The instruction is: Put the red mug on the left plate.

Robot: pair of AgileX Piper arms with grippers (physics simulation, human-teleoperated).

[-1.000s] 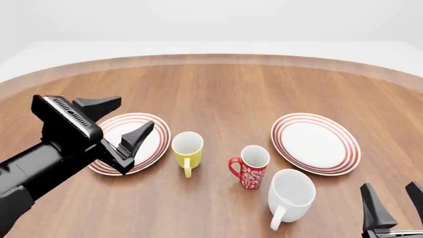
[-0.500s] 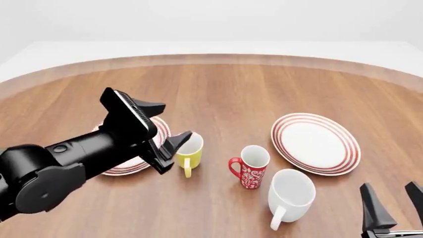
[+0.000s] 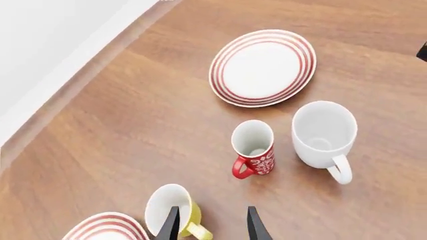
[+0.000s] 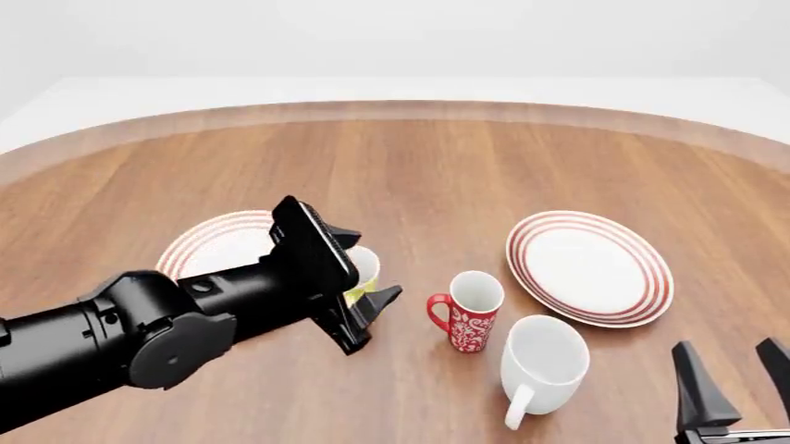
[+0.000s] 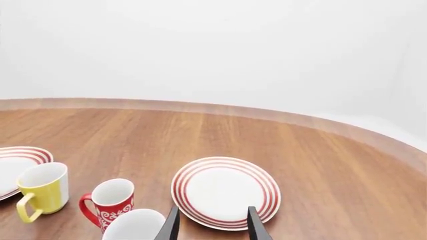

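Note:
The red mug (image 4: pixel 469 314) with its white floral pattern stands upright near the table's middle, handle to the left; it also shows in the left wrist view (image 3: pixel 253 150) and the right wrist view (image 5: pixel 110 202). The left plate (image 4: pixel 207 242) lies to the left, partly hidden by my left arm. My left gripper (image 4: pixel 370 268) is open and empty, hovering over the yellow mug, left of the red mug and apart from it; its fingertips frame the yellow mug's handle in the left wrist view (image 3: pixel 213 209). My right gripper (image 4: pixel 731 356) is open and empty at the front right.
A yellow mug (image 4: pixel 355 292) stands between the left plate and the red mug, mostly hidden by my left gripper. A larger white mug (image 4: pixel 543 361) stands close to the red mug's front right. The right plate (image 4: pixel 590 266) lies behind it.
My left arm has swung right, from above the left plate to above the yellow mug, closer to the red mug. The right gripper and all the objects have not moved.

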